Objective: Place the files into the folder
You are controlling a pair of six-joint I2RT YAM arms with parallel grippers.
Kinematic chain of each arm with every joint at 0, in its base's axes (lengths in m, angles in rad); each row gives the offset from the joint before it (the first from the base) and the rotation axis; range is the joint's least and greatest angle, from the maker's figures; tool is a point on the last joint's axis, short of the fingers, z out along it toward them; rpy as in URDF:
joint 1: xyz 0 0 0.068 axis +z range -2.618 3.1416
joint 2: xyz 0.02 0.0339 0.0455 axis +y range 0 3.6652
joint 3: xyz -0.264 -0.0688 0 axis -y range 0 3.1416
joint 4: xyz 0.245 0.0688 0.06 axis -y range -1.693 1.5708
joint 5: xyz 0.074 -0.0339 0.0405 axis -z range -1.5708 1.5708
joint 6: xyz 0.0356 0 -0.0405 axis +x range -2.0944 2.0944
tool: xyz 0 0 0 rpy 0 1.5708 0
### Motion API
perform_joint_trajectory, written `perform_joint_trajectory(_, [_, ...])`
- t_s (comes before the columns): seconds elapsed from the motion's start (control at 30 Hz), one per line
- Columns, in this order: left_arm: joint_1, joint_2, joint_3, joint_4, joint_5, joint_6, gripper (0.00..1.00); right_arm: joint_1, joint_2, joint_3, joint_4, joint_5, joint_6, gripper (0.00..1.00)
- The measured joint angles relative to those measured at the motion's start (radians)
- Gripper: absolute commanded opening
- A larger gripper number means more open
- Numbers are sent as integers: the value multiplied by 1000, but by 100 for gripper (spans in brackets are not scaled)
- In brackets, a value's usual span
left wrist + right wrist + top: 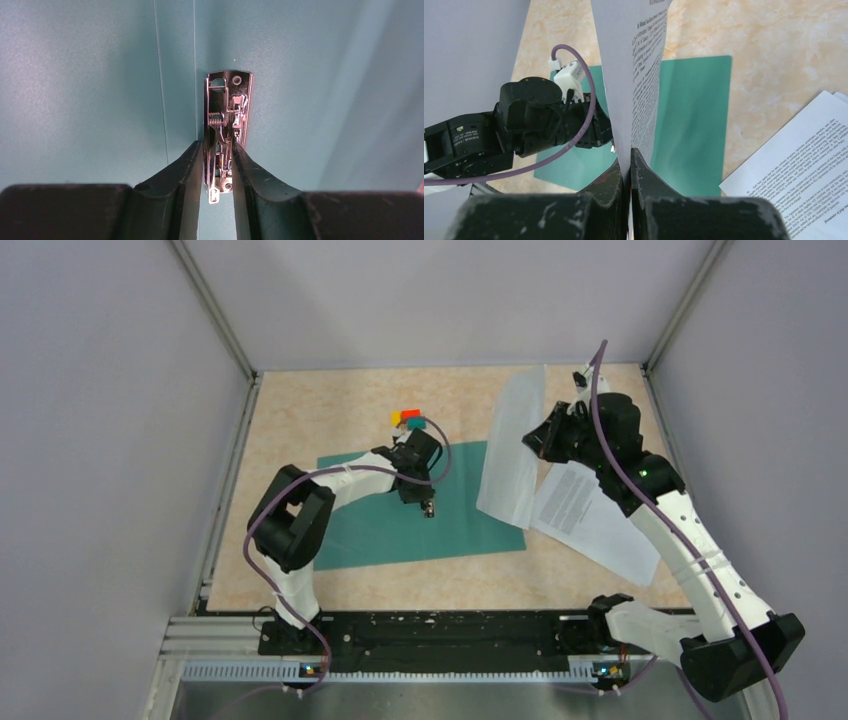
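Over folder (470, 515), left claw (217, 150) pinching clip (227, 105), right claw (629, 155) clamped on sheet (634, 60)

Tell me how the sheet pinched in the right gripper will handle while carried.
Probably floppy: the sheet bows while pinched at one edge in the right gripper. Likely very light, so it may flutter. Its free end near the folder could drag or catch.

Beige marbled table (300, 420), teal folder (400, 535) open flat, printed sheets (590, 515) beside it, coloured blocks (408, 418) behind
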Motion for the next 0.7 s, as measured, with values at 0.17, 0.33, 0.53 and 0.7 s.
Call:
perform_joint_trajectory(0.17, [-50,26,26,15,29,-46,31,0,0,0,-2,-2,-7,0])
perform_joint_trajectory(0.33, [-75,50,67,13,69,-67,42,0,5,0,0,-26,-10,0])
perform_joint_trajectory(0.53, [-61,-2,72,-20,65,-48,55,0,47,-3,69,-149,-3,0])
perform_joint_trajectory(0.7, [58,-248,-69,-48,29,-40,62,12,126,-4,213,-309,31,0])
